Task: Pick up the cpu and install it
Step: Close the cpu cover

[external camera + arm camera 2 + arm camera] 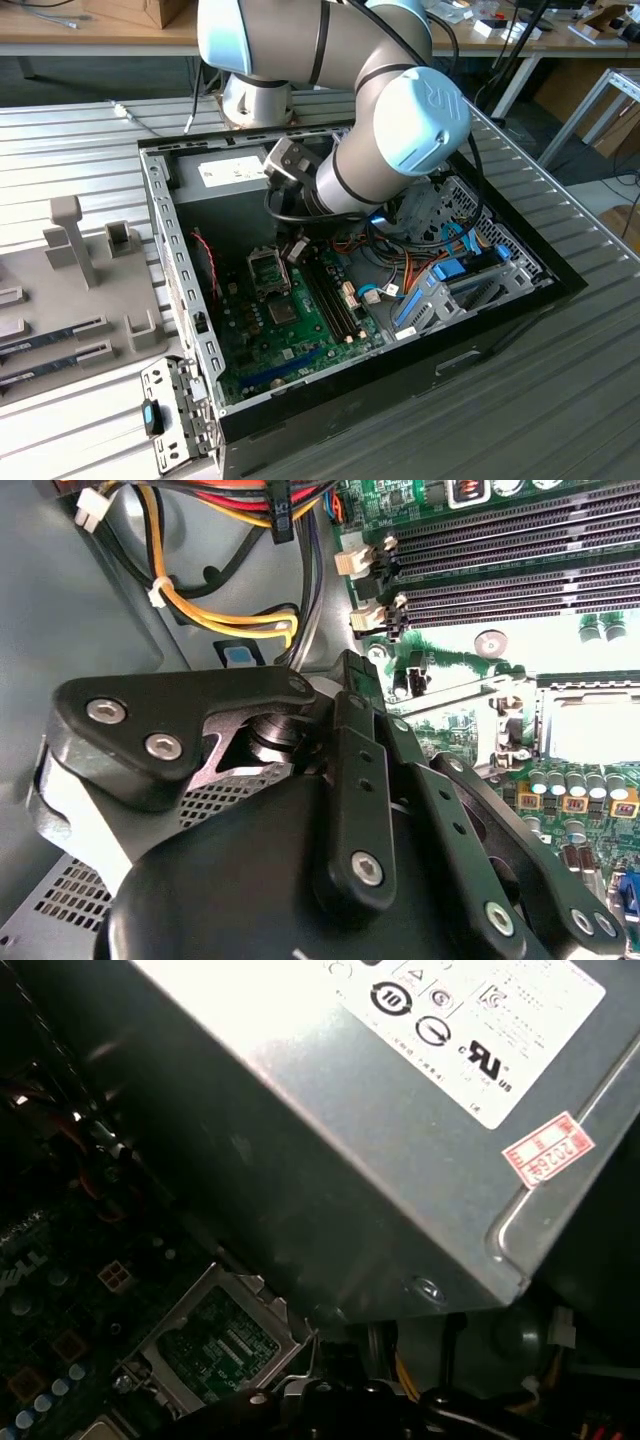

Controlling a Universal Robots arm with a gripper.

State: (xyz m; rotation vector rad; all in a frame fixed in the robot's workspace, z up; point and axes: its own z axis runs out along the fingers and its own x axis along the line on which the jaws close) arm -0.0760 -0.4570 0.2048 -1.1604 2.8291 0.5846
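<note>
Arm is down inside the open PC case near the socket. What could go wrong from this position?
The gripper hangs close above the open CPU socket; a careless descent could damage it. Loose cables run right beside the gripper linkage and could snag. The power supply sits close to the wrist, leaving little room to move.

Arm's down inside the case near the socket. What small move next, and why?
Probably a slight shift toward the exterior view's left, no descent yet: the gripper hangs beside the socket's right edge, not centred over it. The socket looks open and empty in the first wrist view. I cannot tell whether the cpu is held.
</note>
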